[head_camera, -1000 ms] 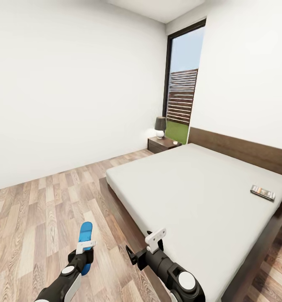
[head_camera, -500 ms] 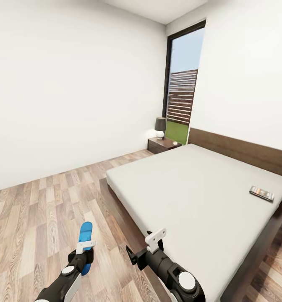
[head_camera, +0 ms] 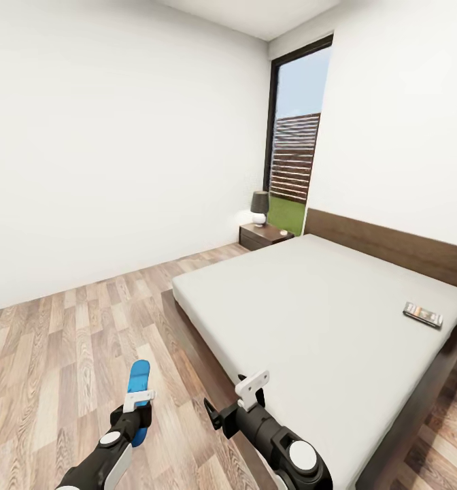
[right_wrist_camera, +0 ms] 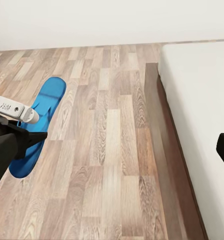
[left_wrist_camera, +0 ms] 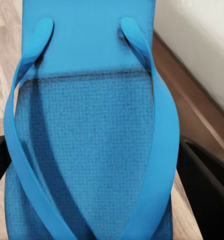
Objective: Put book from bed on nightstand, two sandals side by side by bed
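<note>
Left hand [head_camera: 139, 401] grips low; right hand [head_camera: 245, 401] hovers beside it.

No text, label or number can be read anywhere. The book [head_camera: 423, 314] lying on the bed [head_camera: 310, 306] shows only a blur of colour on its cover, and small dark marks on the left claw's white bracket [right_wrist_camera: 12, 109] are too small to make out.

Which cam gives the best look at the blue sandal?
Left wrist view: the sandal shows close up, straps and footbed texture clear. Head view shows it small, partly behind the left hand. Right wrist view shows its outline over floor.
</note>
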You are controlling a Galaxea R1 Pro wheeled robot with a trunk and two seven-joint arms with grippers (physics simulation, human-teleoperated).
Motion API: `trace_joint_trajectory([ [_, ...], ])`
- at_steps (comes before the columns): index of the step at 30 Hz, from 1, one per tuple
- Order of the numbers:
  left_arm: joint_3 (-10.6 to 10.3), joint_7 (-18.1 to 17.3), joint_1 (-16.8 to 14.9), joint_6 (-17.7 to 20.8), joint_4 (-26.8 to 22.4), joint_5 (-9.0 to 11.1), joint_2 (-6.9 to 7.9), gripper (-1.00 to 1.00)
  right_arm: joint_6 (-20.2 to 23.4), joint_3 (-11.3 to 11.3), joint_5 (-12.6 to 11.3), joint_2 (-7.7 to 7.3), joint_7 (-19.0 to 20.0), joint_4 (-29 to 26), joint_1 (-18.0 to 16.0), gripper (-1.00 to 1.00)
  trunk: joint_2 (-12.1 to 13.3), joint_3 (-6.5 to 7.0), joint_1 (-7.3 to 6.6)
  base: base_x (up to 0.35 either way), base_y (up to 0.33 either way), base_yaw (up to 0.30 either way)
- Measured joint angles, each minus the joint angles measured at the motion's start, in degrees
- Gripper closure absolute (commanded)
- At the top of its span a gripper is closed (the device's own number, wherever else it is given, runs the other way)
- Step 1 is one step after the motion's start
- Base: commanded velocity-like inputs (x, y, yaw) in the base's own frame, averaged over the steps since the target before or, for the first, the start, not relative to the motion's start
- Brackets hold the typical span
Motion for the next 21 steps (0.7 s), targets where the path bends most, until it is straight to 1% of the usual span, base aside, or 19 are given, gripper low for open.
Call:
trace_joint_trajectory([
  [5,0.0,-0.1,0.0,0.0,0.0,0.0,0.00,1.00,0.0,0.0,0.0,0.04,0.0,0.0,0.0,-1.00,2.0,0.90,-1.10,0.000,0.000,0.000],
  [21,0.0,-0.3,0.0,-0.1,-0.1,0.4,0.00,1.00,-0.1,0.0,-0.1,-0.13,0.1,0.0,0.0,-1.00,2.0,0.91,-1.11,0.000,0.005,0.000],
])
